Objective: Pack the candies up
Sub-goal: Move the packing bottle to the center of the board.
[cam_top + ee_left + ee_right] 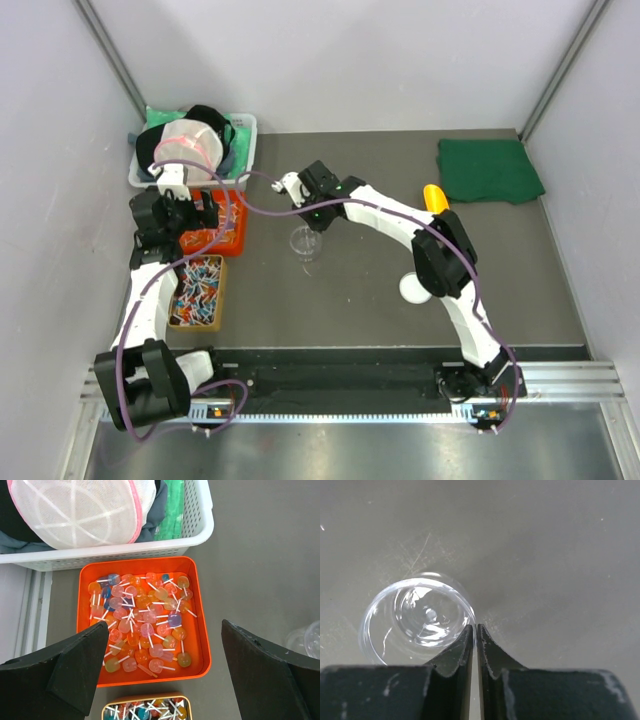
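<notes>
Candies [145,625] on white sticks, in translucent mixed colours, fill an orange tray [202,645] at the left [238,236]. More candies [197,290] in red, blue and white lie in a tan-rimmed box [145,698] just in front of it. My left gripper [165,625] hangs open above the orange tray [185,220], with nothing between its fingers. A clear cup [420,615] stands empty mid-table [305,243]. My right gripper [476,628] is shut on the cup's near rim, reaching down from above [310,222].
A white basket [200,530] holding a mesh dome and dark cloths stands at the back left [247,135]. An orange scoop [435,197] and a green cloth [490,170] lie at the back right. A white round lid [412,289] sits by the right arm.
</notes>
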{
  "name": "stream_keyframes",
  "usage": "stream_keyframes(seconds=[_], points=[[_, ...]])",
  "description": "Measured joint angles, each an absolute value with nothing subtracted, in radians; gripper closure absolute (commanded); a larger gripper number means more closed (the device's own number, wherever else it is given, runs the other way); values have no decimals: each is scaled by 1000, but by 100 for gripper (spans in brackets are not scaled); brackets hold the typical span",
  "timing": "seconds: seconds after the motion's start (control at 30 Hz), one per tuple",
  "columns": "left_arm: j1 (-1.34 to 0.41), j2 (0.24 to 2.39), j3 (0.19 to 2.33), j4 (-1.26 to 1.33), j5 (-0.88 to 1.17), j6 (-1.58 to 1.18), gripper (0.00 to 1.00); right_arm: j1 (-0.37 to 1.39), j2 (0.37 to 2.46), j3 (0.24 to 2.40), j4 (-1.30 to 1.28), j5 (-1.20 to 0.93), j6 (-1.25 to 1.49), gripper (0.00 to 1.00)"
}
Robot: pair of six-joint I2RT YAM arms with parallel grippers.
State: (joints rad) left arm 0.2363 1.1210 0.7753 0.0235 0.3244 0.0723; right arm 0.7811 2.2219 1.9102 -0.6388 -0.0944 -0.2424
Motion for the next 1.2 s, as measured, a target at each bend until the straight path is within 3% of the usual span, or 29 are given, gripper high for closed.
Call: stream_keyframes(seconds=[0.07,0.47,1.2], points=[[236,1121,775,23,324,72,1,785,2222,1902,-629,-85,-243,100],[239,1114,775,23,324,73,1,797,2074,1680,-586,-44,-261,100],[255,1066,774,-4,320,83,1,797,1538,1007,-466,26,-292,100]])
